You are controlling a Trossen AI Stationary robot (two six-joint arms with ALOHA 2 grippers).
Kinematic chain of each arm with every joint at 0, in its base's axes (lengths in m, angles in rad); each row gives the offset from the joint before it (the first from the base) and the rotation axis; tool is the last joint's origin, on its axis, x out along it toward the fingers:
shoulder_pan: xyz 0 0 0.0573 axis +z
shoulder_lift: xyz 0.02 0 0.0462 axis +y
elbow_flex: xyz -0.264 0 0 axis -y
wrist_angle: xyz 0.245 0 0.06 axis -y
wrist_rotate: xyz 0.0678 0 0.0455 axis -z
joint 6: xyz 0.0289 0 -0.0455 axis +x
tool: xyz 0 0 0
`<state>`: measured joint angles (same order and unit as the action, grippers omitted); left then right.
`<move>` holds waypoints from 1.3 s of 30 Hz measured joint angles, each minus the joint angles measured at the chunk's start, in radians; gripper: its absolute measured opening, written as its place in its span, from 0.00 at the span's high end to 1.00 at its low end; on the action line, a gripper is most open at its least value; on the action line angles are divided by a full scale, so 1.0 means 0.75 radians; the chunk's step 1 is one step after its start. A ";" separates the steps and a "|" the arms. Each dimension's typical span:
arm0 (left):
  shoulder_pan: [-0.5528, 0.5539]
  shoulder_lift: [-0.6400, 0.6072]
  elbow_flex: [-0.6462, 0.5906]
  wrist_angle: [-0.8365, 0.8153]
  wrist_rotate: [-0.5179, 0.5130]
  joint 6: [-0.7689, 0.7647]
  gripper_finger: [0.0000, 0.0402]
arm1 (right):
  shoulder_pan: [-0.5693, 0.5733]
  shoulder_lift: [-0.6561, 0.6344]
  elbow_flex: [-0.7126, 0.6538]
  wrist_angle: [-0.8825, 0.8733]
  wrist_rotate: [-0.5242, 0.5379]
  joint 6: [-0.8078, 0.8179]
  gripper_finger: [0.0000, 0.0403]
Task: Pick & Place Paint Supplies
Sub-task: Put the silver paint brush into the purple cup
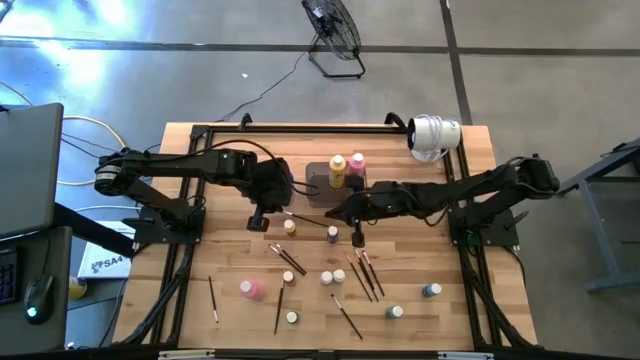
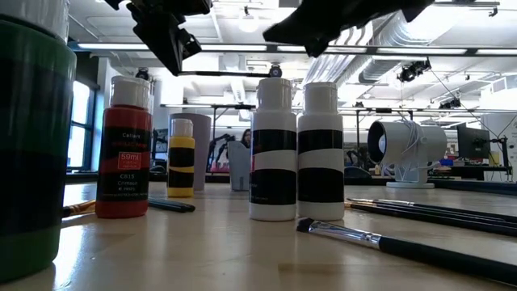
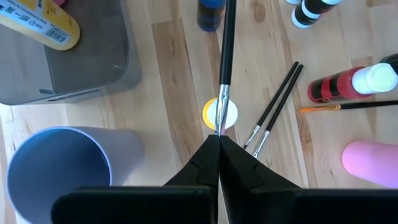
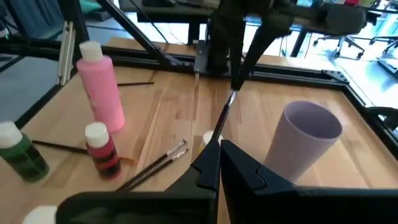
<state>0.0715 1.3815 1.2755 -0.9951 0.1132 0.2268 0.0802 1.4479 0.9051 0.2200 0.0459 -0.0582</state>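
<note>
Two dark robot arms reach toward each other over the middle of a wooden table (image 1: 200,300). The left gripper (image 3: 219,142) has its fingers clamped on a thin dark-handled paintbrush (image 3: 225,56), gripping it near the metal ferrule and holding it in the air above a small white-capped yellow bottle (image 3: 220,114). The right gripper (image 4: 219,144) hangs with its fingers pressed together; whether it also pinches that brush cannot be told, though the brush's lower end shows at its fingertips in the right wrist view. Just beside them stands a pale purple cup (image 4: 308,143), next to a dark grey tray (image 1: 318,183) holding a yellow-orange bottle (image 1: 337,170) and a pink bottle (image 1: 357,166). Scattered across the near half of the table are more brushes, among them a bundle of three (image 1: 364,276), several tiny white-capped bottles (image 1: 326,276), a red bottle (image 2: 123,149), and another pink bottle (image 1: 251,288) standing upright. A white camera (image 1: 434,135) sits at the far right corner.
</note>
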 joint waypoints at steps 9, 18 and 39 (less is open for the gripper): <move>0.000 0.000 0.000 -0.002 -0.001 0.002 1.00 | -0.024 -0.001 0.062 -0.131 -0.034 -0.044 0.96; 0.000 0.000 0.000 0.018 -0.002 0.005 1.00 | -0.023 -0.001 0.062 -0.135 -0.033 -0.033 0.66; 0.000 0.001 0.000 0.079 0.006 0.001 1.00 | -0.041 0.176 0.061 -0.046 -0.061 0.052 0.64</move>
<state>0.0715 1.3819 1.2755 -0.9356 0.1181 0.2276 0.0498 1.5803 0.9508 0.1856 -0.0001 -0.0193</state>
